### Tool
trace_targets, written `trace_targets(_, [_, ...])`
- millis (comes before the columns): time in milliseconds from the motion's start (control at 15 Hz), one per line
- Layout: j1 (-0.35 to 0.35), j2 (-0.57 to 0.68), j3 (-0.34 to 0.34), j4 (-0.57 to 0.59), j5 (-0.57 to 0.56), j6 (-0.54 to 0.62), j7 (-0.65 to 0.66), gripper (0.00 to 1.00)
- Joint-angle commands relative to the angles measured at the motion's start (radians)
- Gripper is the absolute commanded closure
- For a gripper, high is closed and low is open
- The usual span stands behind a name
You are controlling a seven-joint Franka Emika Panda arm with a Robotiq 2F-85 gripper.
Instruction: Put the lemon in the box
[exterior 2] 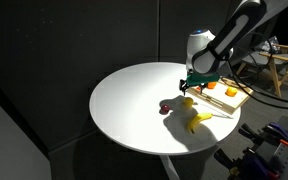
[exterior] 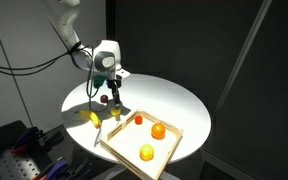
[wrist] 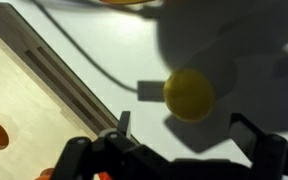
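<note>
Claw (wrist: 184, 122) is hanging wide open over the counter (exterior 2: 124, 100), gripping nothing. Lemon (wrist: 189, 93) is sitting on the counter right under it, lining up between the two fingers in the wrist view. Box (wrist: 34, 90) is lying just off to one side of the claw, its raised rim running close past the lemon. Open counter is stretching away on the claw's opposite side. Banana (exterior 2: 199, 122) is lying nearby, close to the counter's edge.

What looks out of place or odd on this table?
Nothing is spilled or broken. The wooden tray seems to overhang the edge of the table, and the lemon lies on the tabletop outside it.
</note>
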Motion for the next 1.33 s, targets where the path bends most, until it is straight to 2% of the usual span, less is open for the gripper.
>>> trace_targets(0, [-0.015, 0.018, 0.008, -0.005, -0.007, 0.046, -0.011, 0.00])
trace_targets(600, [0.011, 0.075, -0.017, -0.004, -0.013, 0.113, -0.012, 0.00])
trace_targets(1133, [0.017, 0.096, -0.029, -0.001, -0.010, 0.119, -0.021, 0.00])
trace_targets(1200, [0.017, 0.097, -0.029, -0.001, -0.009, 0.117, -0.021, 0.21])
trace_targets(1267, [0.017, 0.098, -0.029, -0.001, -0.009, 0.117, -0.023, 0.26])
